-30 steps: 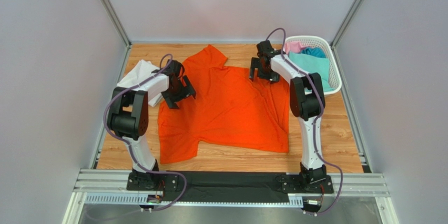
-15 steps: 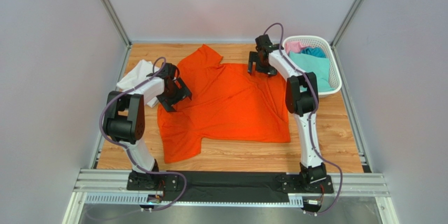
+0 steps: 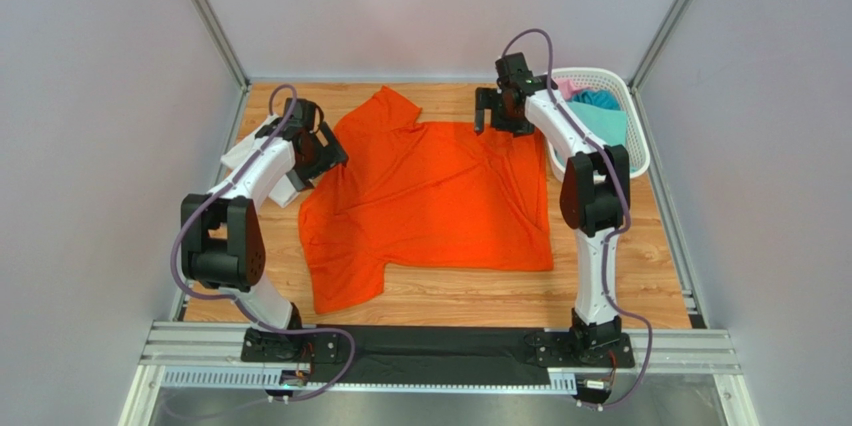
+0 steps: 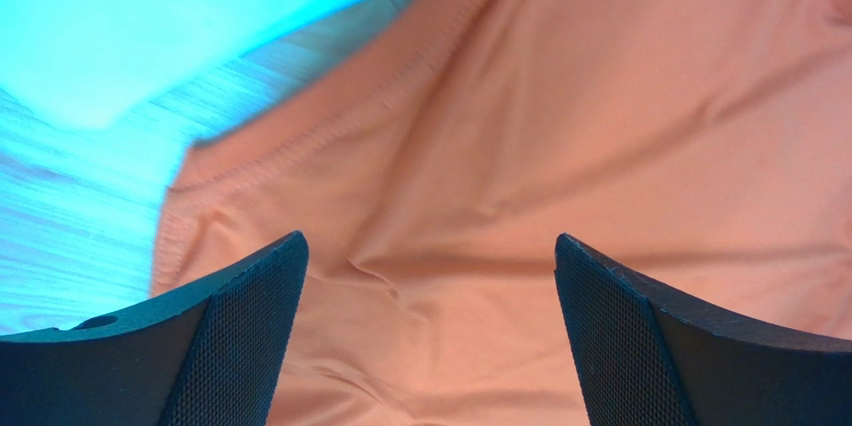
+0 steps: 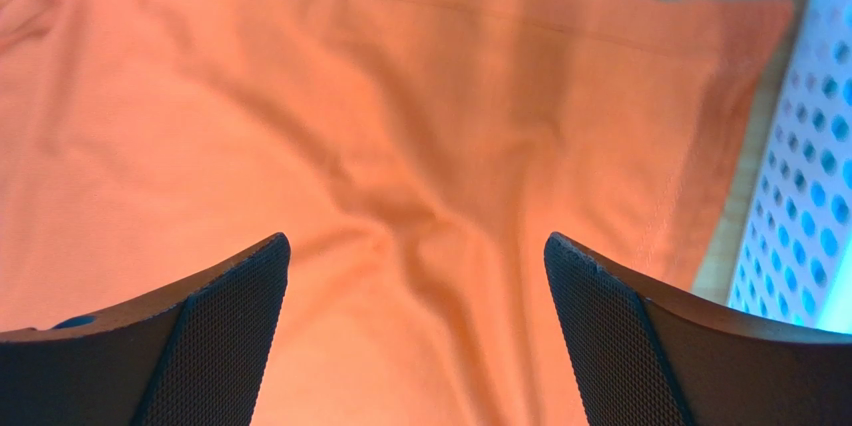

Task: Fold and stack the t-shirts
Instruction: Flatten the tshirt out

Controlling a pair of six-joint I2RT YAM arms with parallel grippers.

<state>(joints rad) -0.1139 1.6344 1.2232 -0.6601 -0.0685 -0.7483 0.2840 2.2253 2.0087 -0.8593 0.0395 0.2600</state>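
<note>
Top view gives you the whole orange t-shirt [image 3: 430, 196], spread flat mid-surface. Left gripper [image 3: 318, 151] is over its left edge, right gripper [image 3: 497, 111] over its far right corner. Both jaws are wide and hold nothing. The white t-shirt [image 3: 250, 151] lies just left of the orange one. Only the top view shows the basket [image 3: 640, 151] contents, right of the orange one: teal t-shirt [image 3: 600, 126], pink t-shirt [image 3: 562, 89], blue t-shirt [image 3: 598, 99]. Left wrist adds a stitched hem and creases below the jaws. Right wrist adds the basket's lattice wall just beside the orange hem. The surface [image 3: 450, 291] is wood planking. The walls [image 3: 100, 96] are plain grey, with metal posts [image 3: 205, 16] at the far corners.
</note>
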